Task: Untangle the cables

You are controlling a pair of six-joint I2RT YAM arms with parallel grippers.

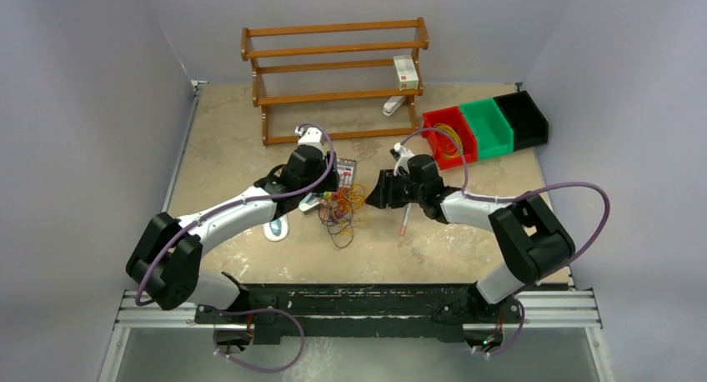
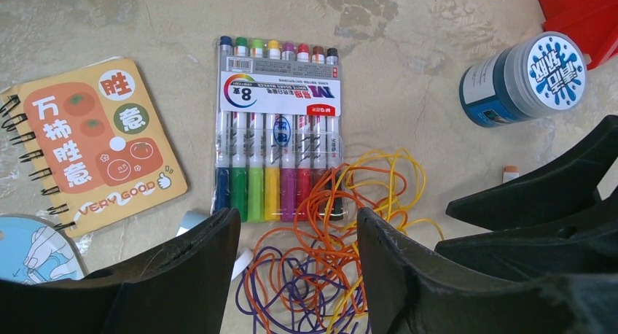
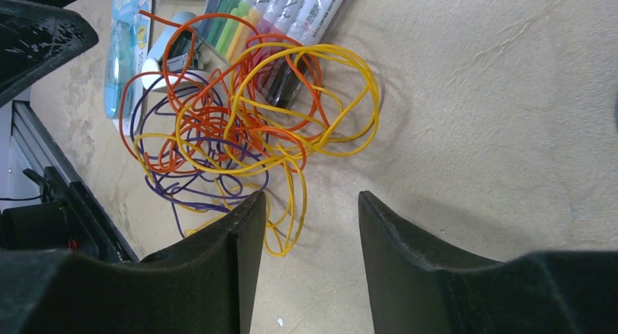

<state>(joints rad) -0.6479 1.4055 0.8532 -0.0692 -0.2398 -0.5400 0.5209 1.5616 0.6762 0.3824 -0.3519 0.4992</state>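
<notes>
The cables lie in one tangled heap of yellow, orange and purple loops on the table between my two arms. In the left wrist view the heap spreads under and beyond my open left gripper, whose jaws straddle orange and purple loops without touching them. In the right wrist view the heap lies just ahead of my open right gripper; a yellow loop runs beside its left finger. In the top view the left gripper and right gripper flank the heap.
A marker pack lies partly under the cables. An orange notebook lies left of it, a blue jar to the right. A wooden rack stands at the back, red, green and black bins at the right.
</notes>
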